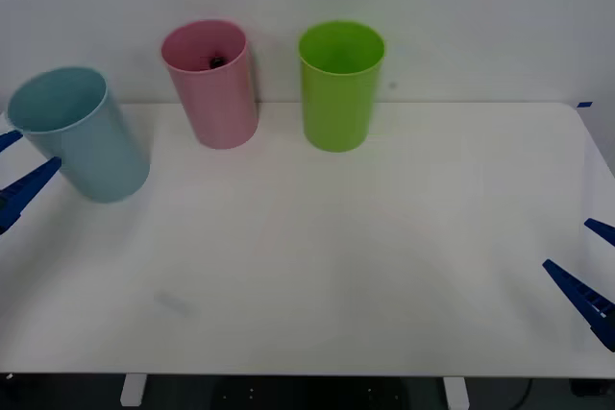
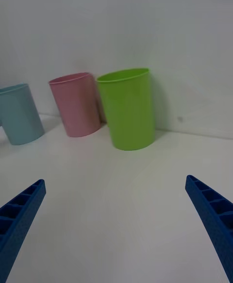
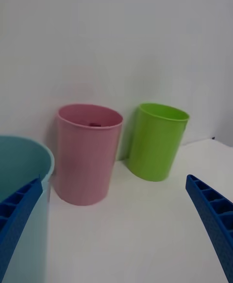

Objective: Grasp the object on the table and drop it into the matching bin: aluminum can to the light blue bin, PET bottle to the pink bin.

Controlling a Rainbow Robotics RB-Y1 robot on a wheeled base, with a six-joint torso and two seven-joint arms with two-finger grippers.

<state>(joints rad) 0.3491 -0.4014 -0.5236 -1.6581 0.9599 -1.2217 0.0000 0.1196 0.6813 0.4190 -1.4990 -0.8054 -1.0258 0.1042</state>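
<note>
the robot's visible body is its fingers alone. the left gripper has two slim fingers of saturated blue plastic, tapering to points at the front view's 9 o'clock edge. the right gripper has matching blue wedges at 4 o'clock. close up, the fingers carry ribbed, ladder-like recesses along their length, as do the left's.

Bright even light, soft shadows — wrist views slightly hazy

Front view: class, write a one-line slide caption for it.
Pink bin holds something dark, beside light blue bin and green bin; both grippers open at table edges.
</note>
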